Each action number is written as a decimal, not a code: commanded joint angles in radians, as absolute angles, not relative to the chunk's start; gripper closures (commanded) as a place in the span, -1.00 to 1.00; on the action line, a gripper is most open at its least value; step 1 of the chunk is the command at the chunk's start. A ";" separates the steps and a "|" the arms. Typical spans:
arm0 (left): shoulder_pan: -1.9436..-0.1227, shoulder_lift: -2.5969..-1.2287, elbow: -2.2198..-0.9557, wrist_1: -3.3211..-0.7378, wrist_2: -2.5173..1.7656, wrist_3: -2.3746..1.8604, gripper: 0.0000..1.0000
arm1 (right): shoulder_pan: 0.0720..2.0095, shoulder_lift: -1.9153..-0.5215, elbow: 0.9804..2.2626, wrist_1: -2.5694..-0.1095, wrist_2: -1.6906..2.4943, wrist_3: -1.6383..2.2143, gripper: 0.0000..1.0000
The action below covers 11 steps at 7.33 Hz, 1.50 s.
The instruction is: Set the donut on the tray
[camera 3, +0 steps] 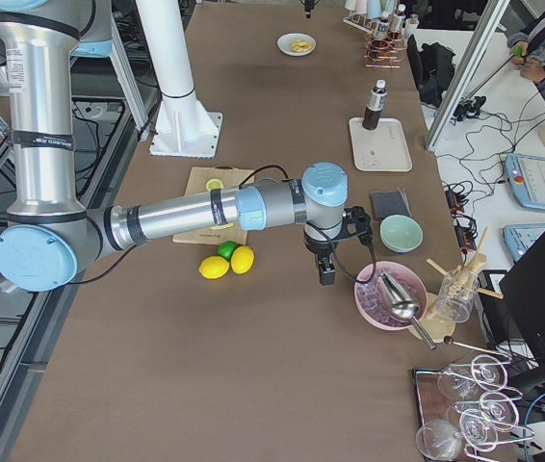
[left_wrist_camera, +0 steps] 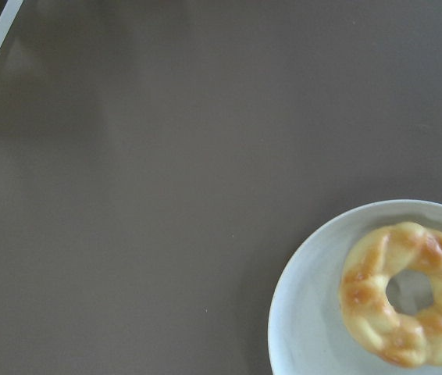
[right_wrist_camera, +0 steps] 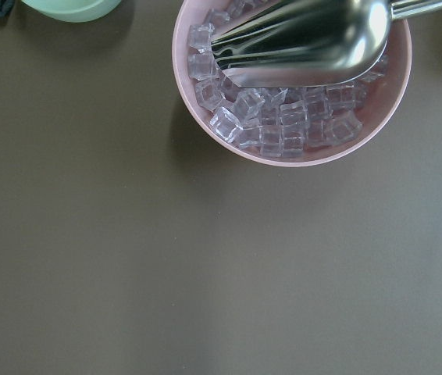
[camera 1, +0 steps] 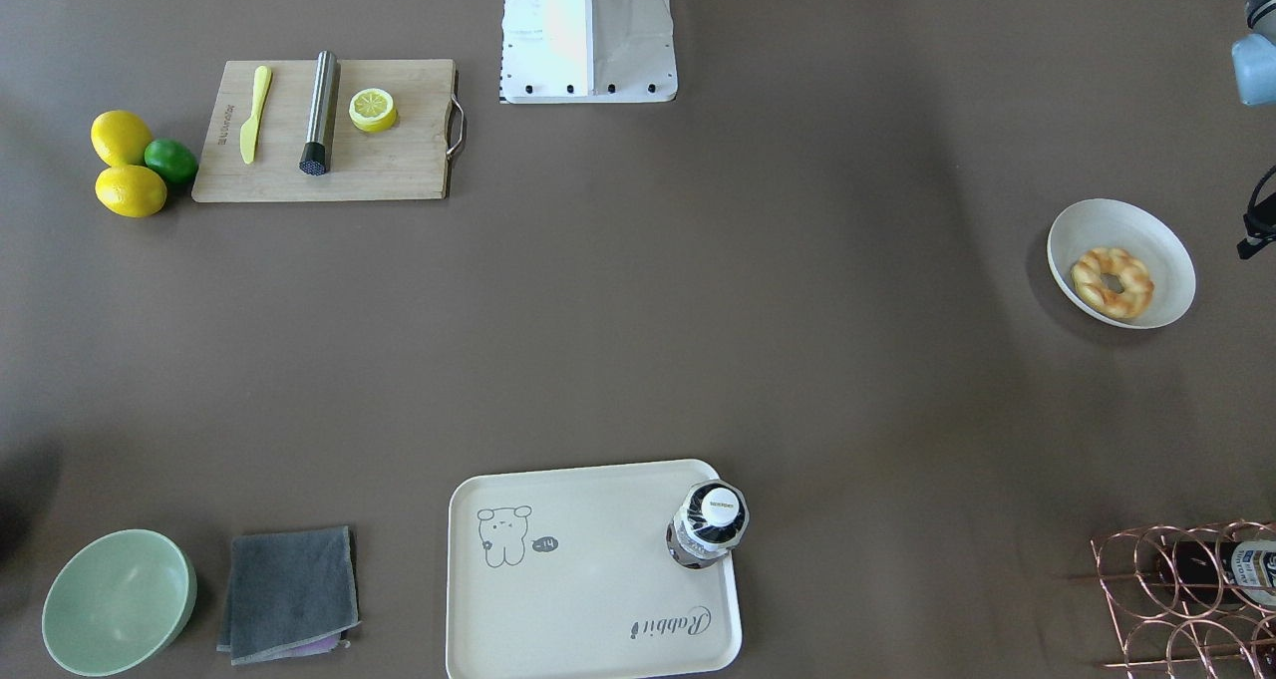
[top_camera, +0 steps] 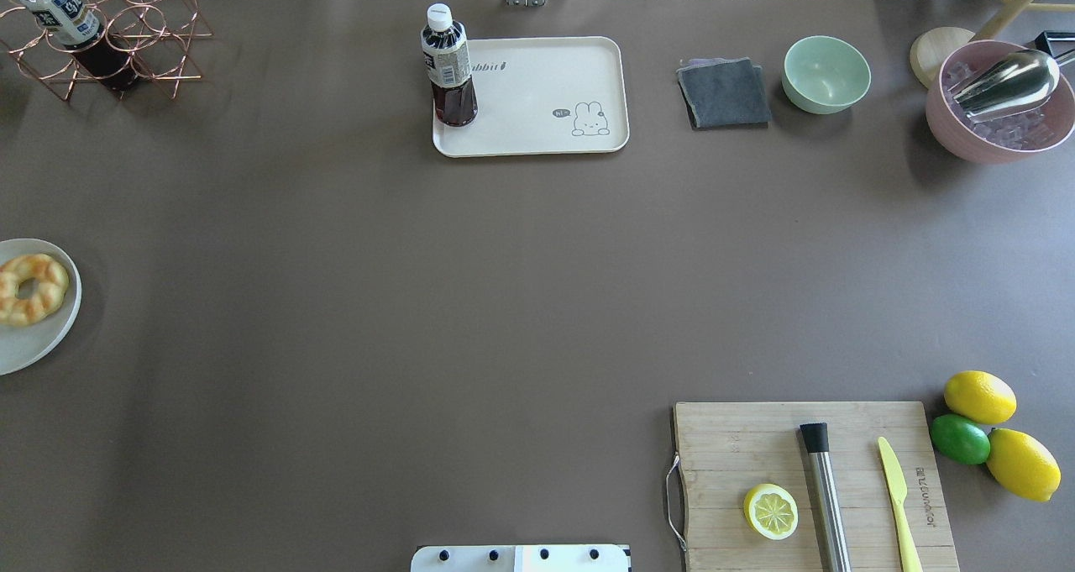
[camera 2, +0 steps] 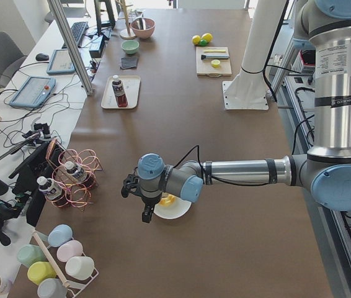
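The donut (camera 1: 1112, 282) is a golden-brown braided ring lying in a round white bowl (camera 1: 1146, 232) at the table's end on my left. It also shows in the overhead view (top_camera: 29, 289) and at the lower right of the left wrist view (left_wrist_camera: 408, 293). The cream tray (camera 1: 588, 599) with the rabbit drawing lies at the far middle edge (top_camera: 537, 93). My left gripper (camera 2: 144, 213) hangs above the bowl's edge; I cannot tell if it is open or shut. My right gripper (camera 3: 326, 269) hovers near the pink bowl; I cannot tell its state either.
A dark drink bottle (camera 1: 710, 524) stands on the tray's corner. A wooden cutting board (camera 1: 329, 131) holds a lemon half, a steel muddler and a yellow knife, with lemons and a lime beside it. A green bowl (camera 1: 118, 599), grey cloth (camera 1: 289, 591), pink ice bowl (top_camera: 999, 102) and copper wire rack (camera 1: 1186, 589) line the far edge.
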State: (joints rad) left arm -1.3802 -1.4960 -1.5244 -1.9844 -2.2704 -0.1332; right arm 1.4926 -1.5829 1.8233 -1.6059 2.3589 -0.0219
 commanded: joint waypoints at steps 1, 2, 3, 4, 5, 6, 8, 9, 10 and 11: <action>-1.325 -1.534 -1.386 -2.132 -2.272 -0.264 -0.77 | 1.474 -1.582 1.825 -1.603 2.362 0.028 -1.00; -1.324 -1.542 -1.356 -2.153 -2.273 -0.265 -0.75 | 1.470 -1.582 1.824 -1.603 2.361 0.029 -1.00; -1.322 -1.542 -1.353 -2.157 -2.298 -0.267 -0.68 | 1.470 -1.582 1.824 -1.605 2.361 0.029 -1.00; -1.303 -1.542 -1.342 -2.161 -2.304 -0.267 -0.63 | 1.468 -1.583 1.824 -1.605 2.361 0.029 -1.00; -1.289 -1.542 -1.341 -2.170 -2.304 -0.267 -0.63 | 1.467 -1.583 1.824 -1.605 2.361 0.029 -1.00; -1.261 -1.542 -1.341 -2.171 -2.304 -0.267 -0.63 | 1.465 -1.585 1.821 -1.605 2.361 0.029 -1.00; -1.244 -1.543 -1.329 -2.175 -2.303 -0.265 -0.62 | 1.457 -1.585 1.819 -1.605 2.359 0.029 -1.00; -1.244 -1.545 -1.310 -2.187 -2.303 -0.265 -0.57 | 1.456 -1.585 1.819 -1.605 2.359 0.034 -1.00; -1.238 -1.548 -1.287 -2.206 -2.303 -0.265 -0.57 | 1.454 -1.585 1.819 -1.605 2.359 0.034 -1.00; -1.230 -1.548 -1.284 -2.212 -2.303 -0.267 -0.56 | 1.453 -1.585 1.819 -1.605 2.359 0.034 -1.00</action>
